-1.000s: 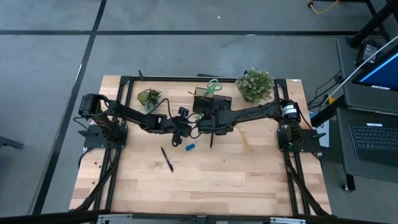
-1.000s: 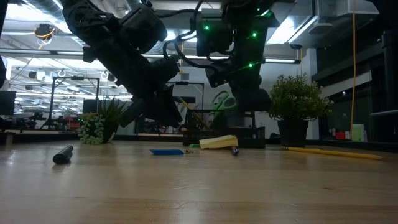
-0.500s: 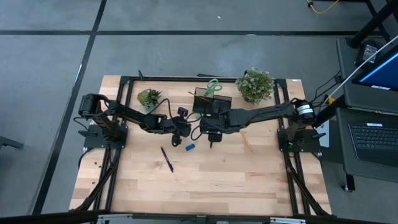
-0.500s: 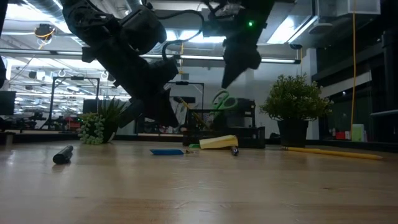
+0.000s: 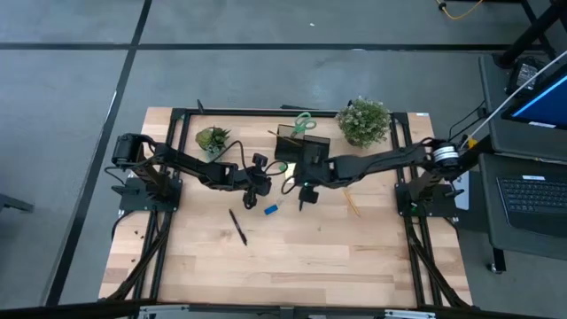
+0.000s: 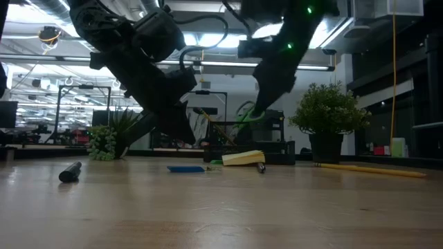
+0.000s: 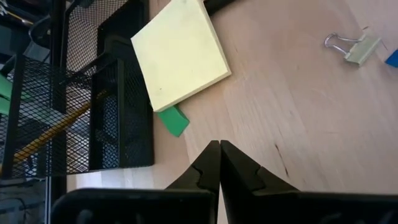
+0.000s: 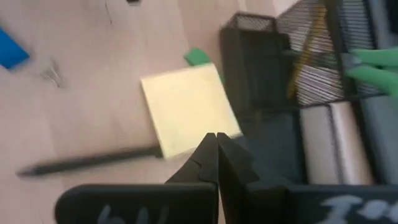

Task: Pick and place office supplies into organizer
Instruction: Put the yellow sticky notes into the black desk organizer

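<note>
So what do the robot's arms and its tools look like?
Both arms are black and jointed, made of chunky segments with black cables looping along them. The left arm and right arm each sit on a black frame at the table's edge. Small green lights glow on the right arm. The left tool and right tool each end in two slim, dark, pointed fingers with notched inner edges.

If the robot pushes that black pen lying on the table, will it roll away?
Probably, a bit. The black pen looks round and slim and lies flat on the smooth wooden table, so a sideways nudge would likely roll it. A push along its length would more likely slide it. It looks stiff and light, so it shouldn't bend.
</note>
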